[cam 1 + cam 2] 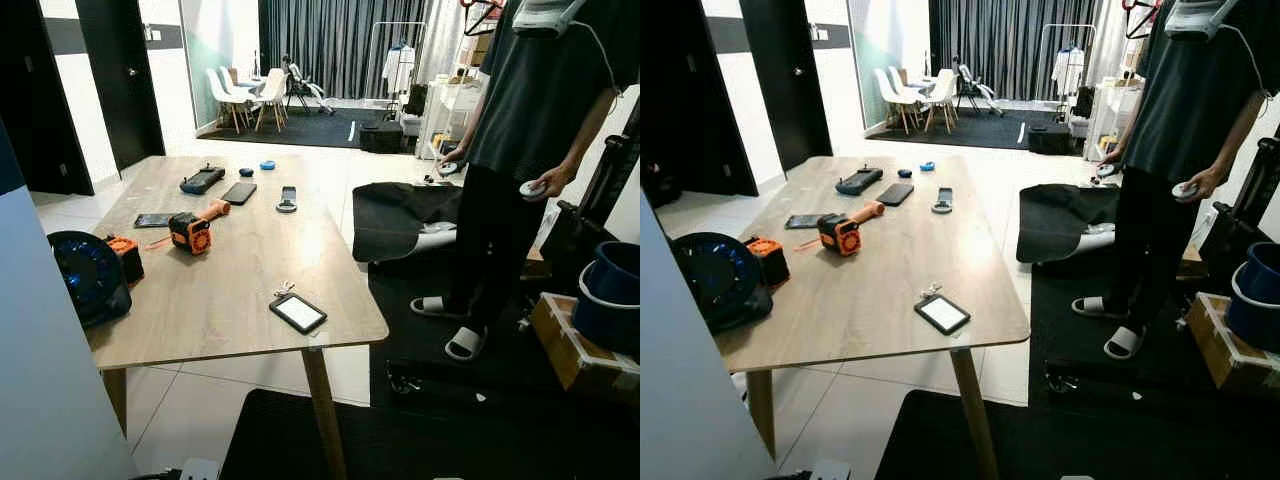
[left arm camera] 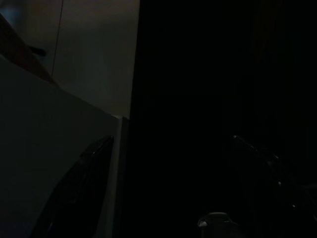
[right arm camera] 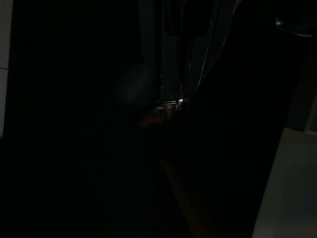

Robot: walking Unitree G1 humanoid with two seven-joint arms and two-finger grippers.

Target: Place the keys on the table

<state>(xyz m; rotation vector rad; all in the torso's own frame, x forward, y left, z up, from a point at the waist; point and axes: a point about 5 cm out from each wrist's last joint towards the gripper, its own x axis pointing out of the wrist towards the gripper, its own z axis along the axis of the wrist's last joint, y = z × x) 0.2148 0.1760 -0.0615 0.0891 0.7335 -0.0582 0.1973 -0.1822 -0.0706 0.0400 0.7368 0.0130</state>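
Observation:
A small bunch of keys [image 1: 284,289] lies on the wooden table [image 1: 230,270] near its front right corner, touching a flat black device with a pale screen [image 1: 298,313]. Both arms hang idle in the shade. In the dark left wrist view my left gripper [image 2: 172,139] has its two fingers [image 2: 89,163] standing wide apart with nothing between them. The right wrist view is almost black, with a faint metallic glint [image 3: 171,104] that I cannot identify.
The table also holds a black round fan [image 1: 88,275], an orange tool [image 1: 192,230], phones [image 1: 239,192] and a remote [image 1: 288,198]. A person [image 1: 520,150] stands at the right on a black mat, holding controllers. A blue bucket [image 1: 610,295] sits on a crate. A grey panel [image 1: 40,380] is close on the left.

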